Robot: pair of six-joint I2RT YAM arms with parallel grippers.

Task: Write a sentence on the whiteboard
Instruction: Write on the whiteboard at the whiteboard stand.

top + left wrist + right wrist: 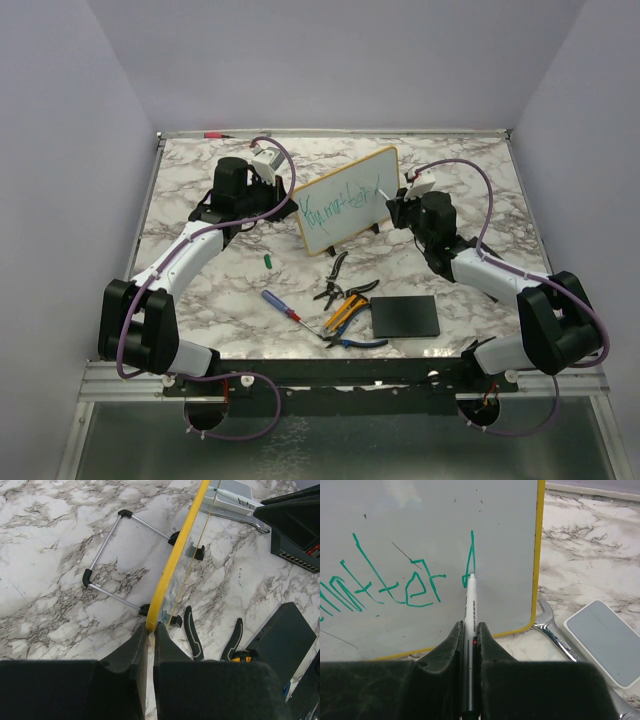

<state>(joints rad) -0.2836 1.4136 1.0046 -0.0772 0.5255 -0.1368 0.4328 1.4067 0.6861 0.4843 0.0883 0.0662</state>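
Note:
The whiteboard (345, 200) stands tilted on its dark feet at mid table, its yellow frame edge-on in the left wrist view (177, 555). The sentence (335, 208) is a line of teal-green scrawl, seen close in the right wrist view (395, 587). My left gripper (285, 188) is shut on the board's frame at its left corner (150, 627). My right gripper (400, 207) is shut on a white marker (469, 605), whose tip touches the board surface (420, 510) at the foot of the last teal stroke, near the board's right edge.
A steel wrench (555, 630) and a grey-blue block (607, 640) lie just right of the board. In front lie pliers (335, 285), a screwdriver (280, 303), orange-handled cutters (345, 312), blue pliers (355, 343), a black pad (404, 316) and a green cap (268, 259).

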